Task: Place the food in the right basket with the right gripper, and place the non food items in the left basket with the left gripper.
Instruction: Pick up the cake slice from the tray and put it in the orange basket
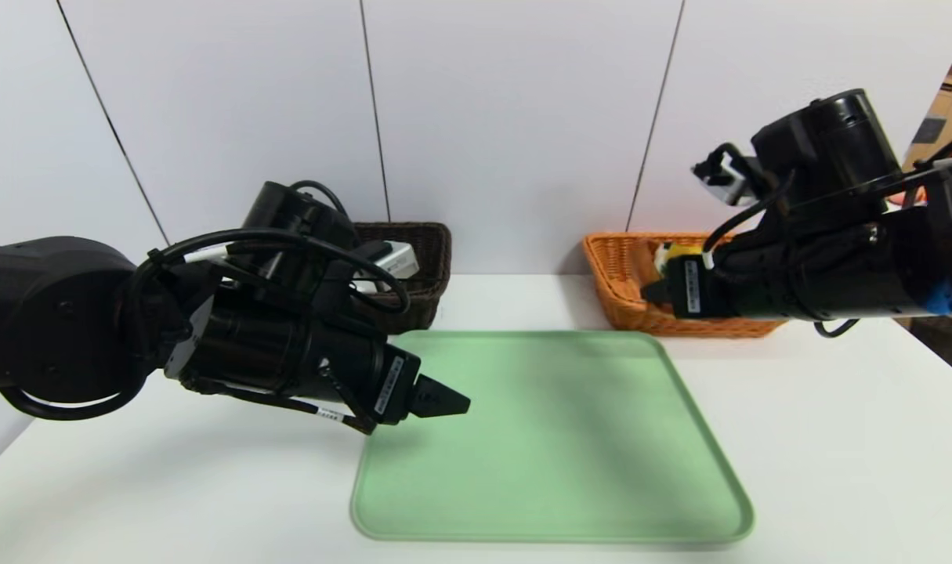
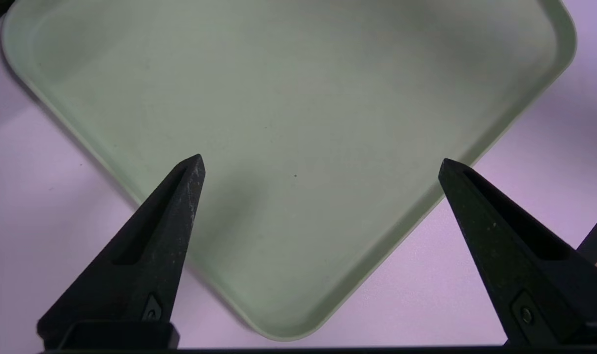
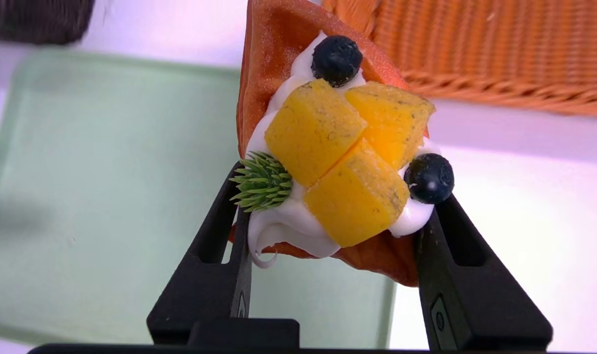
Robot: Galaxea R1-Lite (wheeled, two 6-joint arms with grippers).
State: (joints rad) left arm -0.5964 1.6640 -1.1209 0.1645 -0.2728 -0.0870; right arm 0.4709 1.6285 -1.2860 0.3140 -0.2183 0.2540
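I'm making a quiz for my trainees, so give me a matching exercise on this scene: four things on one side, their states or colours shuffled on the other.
Things:
1. left gripper
2. right gripper
3. tray
4. right basket

States:
A. orange wicker
B. green, nothing on it
C. open above the tray's corner
D. shut on the waffle

Pairs: 1-C, 2-D, 3-B, 4-A
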